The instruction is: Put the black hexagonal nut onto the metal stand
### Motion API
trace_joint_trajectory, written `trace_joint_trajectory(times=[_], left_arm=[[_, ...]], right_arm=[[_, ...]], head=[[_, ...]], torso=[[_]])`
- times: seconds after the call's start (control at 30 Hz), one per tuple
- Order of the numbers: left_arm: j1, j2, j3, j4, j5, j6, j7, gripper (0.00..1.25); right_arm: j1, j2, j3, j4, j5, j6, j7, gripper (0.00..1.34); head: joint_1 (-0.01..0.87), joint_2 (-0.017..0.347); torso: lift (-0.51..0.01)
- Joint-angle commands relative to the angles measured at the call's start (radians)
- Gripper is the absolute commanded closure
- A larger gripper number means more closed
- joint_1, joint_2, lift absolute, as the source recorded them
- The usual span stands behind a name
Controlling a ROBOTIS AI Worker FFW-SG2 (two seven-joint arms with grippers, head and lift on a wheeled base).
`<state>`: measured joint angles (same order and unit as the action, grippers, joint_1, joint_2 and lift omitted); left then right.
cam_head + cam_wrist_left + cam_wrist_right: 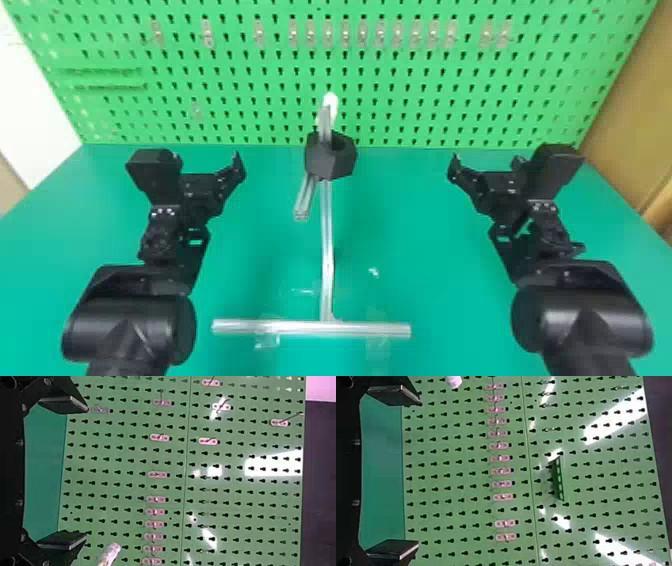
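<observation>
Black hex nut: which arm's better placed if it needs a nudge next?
Left, probably, narrowly: the nut sits closer to the left claw than the right claw in head view. Both claws open, empty.

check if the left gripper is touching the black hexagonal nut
Apart. The head view shows a broad stretch of green table between the left gripper and the black hexagonal nut.

Green pegboard [320, 62] with slotted perforations stands upright behind the green tabletop [425, 230], bearing a row of small hook plates [328, 33] and bright reflected light [617, 417], with a white surface [32, 110] to its left and tan panelling [637, 110] to its right.
</observation>
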<state>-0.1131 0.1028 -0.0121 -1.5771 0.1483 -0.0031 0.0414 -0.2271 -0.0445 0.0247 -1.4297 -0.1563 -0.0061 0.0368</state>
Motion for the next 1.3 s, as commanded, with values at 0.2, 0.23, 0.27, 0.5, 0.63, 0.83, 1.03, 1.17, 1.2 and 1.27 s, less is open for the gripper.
trace_joint_trajectory(times=[0.2,0.23,0.27,0.5,0.63,0.83,1.03,1.17,1.2,1.27], left_arm=[[0.0,0.0,-0.002,0.0,0.0,0.0,0.0,0.15],[0.0,0.0,-0.002,0.0,0.0,0.0,0.0,0.15],[0.0,0.0,-0.002,0.0,0.0,0.0,0.0,0.15],[0.0,0.0,0.0,0.0,0.0,0.0,0.0,0.15],[0.001,0.0,-0.002,0.0,0.0,0.0,0.0,0.15],[0.007,0.0,0.0,-0.001,0.004,0.0,0.0,0.15],[0.004,0.0,0.0,-0.001,0.005,0.0,0.0,0.15],[0.004,0.0,0.0,-0.001,0.005,0.0,0.0,0.15],[0.004,0.0,-0.002,-0.001,0.005,0.0,0.0,0.15],[0.004,0.0,-0.002,-0.001,0.005,0.0,0.0,0.15]], right_arm=[[0.002,0.0,0.001,0.0,0.0,0.0,0.0,0.05],[0.002,0.002,0.001,0.0,0.0,0.0,0.0,0.05],[0.002,0.002,0.001,0.0,0.0,0.0,0.0,0.05],[0.003,0.003,0.001,0.0,0.0,0.001,0.0,0.05],[0.003,0.003,0.0,0.0,0.0,0.0,0.0,0.05],[0.008,0.003,0.0,0.0,0.0,0.0,0.0,0.05],[0.005,0.005,0.0,0.0,-0.002,0.0,0.0,0.05],[0.005,0.005,0.0,0.0,-0.002,0.0,0.0,0.05],[0.008,0.005,0.0,0.0,-0.002,0.0,0.0,0.05],[0.008,0.003,0.0,0.0,-0.002,0.0,0.0,0.05]], head=[[0.693,0.081],[0.693,0.081],[0.693,0.081],[0.693,0.081],[0.693,0.081],[0.693,0.081],[0.693,0.081],[0.693,0.081],[0.693,0.081],[0.693,0.081]], torso=[[-0.001],[-0.001],[-0.001],[-0.001],[-0.001],[-0.001],[-0.001],[-0.001],[-0.001],[-0.001]])
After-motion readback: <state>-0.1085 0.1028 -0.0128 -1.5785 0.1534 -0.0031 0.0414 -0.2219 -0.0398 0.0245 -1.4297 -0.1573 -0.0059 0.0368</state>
